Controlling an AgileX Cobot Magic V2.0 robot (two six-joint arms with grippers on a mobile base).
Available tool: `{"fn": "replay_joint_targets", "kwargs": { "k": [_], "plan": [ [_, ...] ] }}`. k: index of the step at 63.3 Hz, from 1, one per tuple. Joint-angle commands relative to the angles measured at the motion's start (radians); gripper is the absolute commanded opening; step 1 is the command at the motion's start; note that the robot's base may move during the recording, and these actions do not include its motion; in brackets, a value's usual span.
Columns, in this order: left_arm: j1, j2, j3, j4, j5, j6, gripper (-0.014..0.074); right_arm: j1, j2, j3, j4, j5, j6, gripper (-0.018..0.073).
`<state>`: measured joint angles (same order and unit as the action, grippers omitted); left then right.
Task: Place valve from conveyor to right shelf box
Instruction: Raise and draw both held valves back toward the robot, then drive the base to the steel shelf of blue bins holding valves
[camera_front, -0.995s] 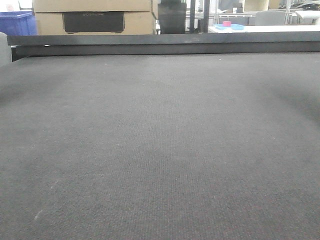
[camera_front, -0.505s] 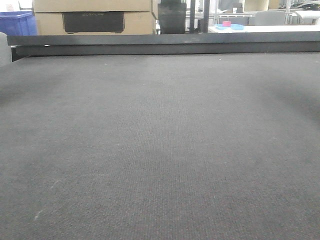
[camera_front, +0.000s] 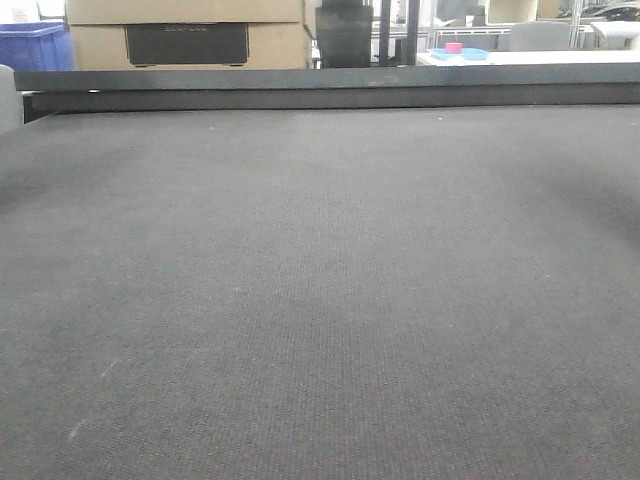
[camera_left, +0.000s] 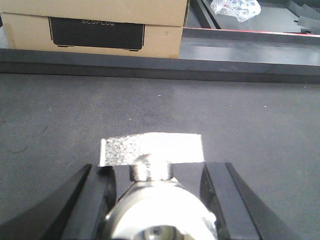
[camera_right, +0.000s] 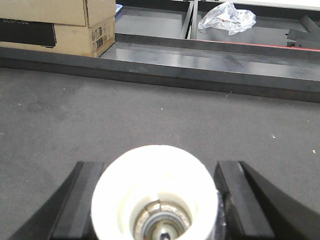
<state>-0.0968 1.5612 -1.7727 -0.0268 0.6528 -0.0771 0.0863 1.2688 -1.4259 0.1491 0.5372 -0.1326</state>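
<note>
The silvery metal valve with a flat lever handle (camera_left: 160, 210) sits between the two black fingers of the left claw (camera_left: 159, 167), which look pinched against its rounded body. The white round-bodied valve with a metal core (camera_right: 155, 185) is held the same way in the right claw (camera_right: 160, 164), a finger pressed to each side. The wrist views do not show whether either piece rests on the dark grey woven conveyor worktop (camera_front: 320, 300) or hangs just above it. The front view shows the belt but neither arm.

I judge the metal valve to be dense and rigid. Its polished curved body is likely slippery against flat pads, and the speckled lever juts out to both sides, so it could snag or tip the load. The best hold is across the body below the stem, as it appears to be held now. The white valve looks like a glossy plastic shell, lighter and stiff. It is a smooth cylinder that could twist in the grip, so it should be held across its widest part.

The worktop is matte and coarsely woven, probably grippy. A flat dark metal rail (camera_front: 320, 90) borders its far edge. Beyond that stand a brown cardboard box with a black label panel (camera_left: 95, 20) and a crumpled clear plastic bag (camera_right: 227, 17). No shelf box is in view
</note>
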Motion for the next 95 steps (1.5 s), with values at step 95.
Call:
{"fn": "replay_joint_targets", "kwargs": {
  "k": [95],
  "plan": [
    [0.005,-0.010,-0.016,-0.006,-0.057,-0.001,-0.0111,0.002,-0.011,-0.015,-0.004,-0.088,-0.008,-0.0168]
  ]
}}
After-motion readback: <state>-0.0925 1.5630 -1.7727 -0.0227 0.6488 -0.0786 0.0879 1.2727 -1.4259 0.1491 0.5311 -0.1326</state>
